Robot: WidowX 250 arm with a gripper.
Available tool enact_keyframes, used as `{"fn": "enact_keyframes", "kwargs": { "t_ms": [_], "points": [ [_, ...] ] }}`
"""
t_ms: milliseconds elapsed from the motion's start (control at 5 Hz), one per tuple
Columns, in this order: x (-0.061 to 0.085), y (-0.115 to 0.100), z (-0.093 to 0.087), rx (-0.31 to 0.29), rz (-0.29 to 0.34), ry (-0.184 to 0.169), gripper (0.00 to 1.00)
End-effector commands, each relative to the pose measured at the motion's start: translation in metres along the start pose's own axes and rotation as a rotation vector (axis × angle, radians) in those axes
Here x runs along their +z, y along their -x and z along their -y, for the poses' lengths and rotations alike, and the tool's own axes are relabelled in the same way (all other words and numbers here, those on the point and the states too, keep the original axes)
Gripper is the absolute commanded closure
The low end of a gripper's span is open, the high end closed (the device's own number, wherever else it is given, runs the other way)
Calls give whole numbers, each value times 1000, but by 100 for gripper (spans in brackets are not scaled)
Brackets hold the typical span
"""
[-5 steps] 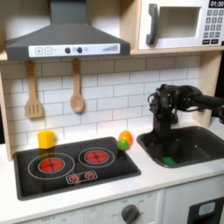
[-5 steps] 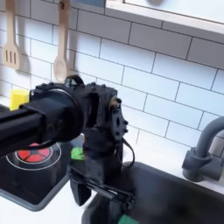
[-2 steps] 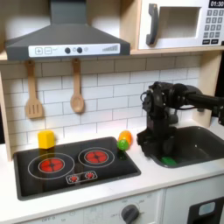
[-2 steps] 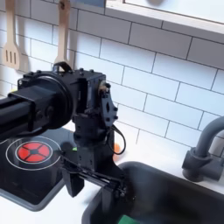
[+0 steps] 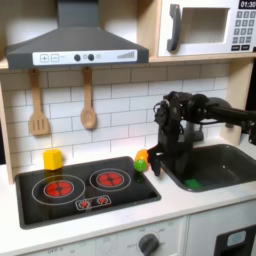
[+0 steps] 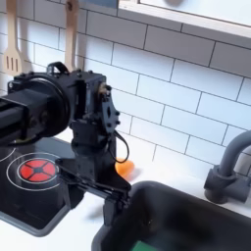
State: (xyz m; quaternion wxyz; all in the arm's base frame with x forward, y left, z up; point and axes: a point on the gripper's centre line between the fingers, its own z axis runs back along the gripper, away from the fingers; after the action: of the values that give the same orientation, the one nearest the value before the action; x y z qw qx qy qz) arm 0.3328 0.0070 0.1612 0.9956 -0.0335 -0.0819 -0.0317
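1. Carrot [image 5: 143, 157]: small, long, orange toy vegetable with a green top; sits on the counter between the stove and the sink, partly hidden by the arm. In the second exterior view [image 6: 125, 169] it shows just behind the arm.

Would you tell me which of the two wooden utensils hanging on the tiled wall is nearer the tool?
The wooden spoon, hanging to the first exterior view's right of the slotted wooden spatula, is nearer the tool; the spatula hangs farther left.
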Motion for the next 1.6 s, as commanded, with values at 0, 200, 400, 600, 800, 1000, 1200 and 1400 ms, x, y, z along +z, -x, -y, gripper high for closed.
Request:
{"fn": "enact_keyframes", "kwargs": {
  "t_ms": [0, 200, 400, 600, 800, 1000, 1200, 1400],
  "points": [
    [-14, -12, -40, 92, 4, -41, 0],
    [-18, -15, -53, 114, 1, -57, 0],
    [-21, -17, -63, 135, -7, -63, 0],
    [-14, -22, -77, 172, 12, -63, 0],
    [0, -19, -81, 180, 11, -37, 0],
    [1, -13, -76, 164, -4, -15, 0],
    [-2, -11, -82, 179, -5, -26, 0],
    [2, -8, -85, 199, -1, -59, 0]
  ]
}}
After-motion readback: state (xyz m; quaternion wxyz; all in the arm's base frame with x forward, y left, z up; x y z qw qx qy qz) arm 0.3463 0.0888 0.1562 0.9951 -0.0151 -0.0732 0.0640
